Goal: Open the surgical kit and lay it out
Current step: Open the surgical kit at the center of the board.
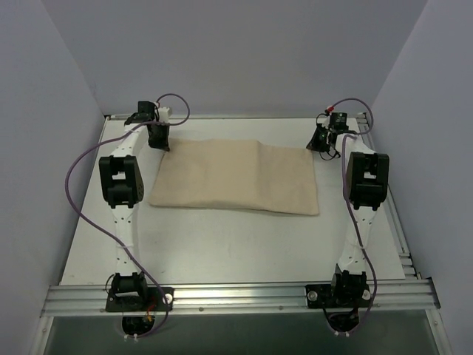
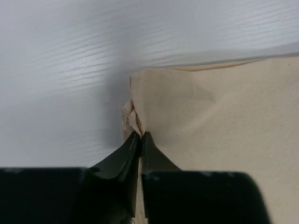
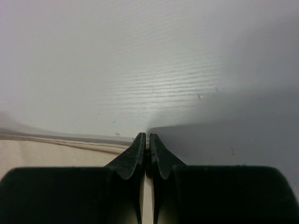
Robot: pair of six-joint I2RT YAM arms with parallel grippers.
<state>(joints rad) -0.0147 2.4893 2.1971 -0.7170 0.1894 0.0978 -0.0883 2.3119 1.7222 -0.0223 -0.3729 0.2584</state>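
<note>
We look down from high behind the near edge, facing forward, far enough back to take in the whole tabletop [image 1: 222,244] and the cloth wrap [image 1: 236,176]. Our left wrist view sits very close at the wrap's far left corner, looking past its own jaws. Our right wrist view, equally close, skims the far right corner. All three share the wrap.
</note>
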